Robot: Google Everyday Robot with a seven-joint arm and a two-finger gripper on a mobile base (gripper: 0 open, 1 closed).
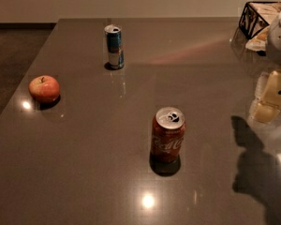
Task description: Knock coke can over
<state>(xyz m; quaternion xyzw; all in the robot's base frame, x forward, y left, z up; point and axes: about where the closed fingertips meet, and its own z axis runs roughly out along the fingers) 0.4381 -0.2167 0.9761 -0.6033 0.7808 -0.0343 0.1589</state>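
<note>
worktop (84, 172): fills most of my view and carries everything listed below.
coke can (167, 136): upright, nearest to me, a little right of centre, well apart from the rest.
slim can (114, 47): upright, behind the coke can and to its left, towards the far edge.
apple (44, 88): near the left edge; I see it left of both cans, before the slim can and behind the coke can.
basket (260, 18): far right corner, behind the gripper.
gripper (270, 97): at the right edge of my view, over the worktop, right of the coke can and a little behind it, well apart from it.
</note>
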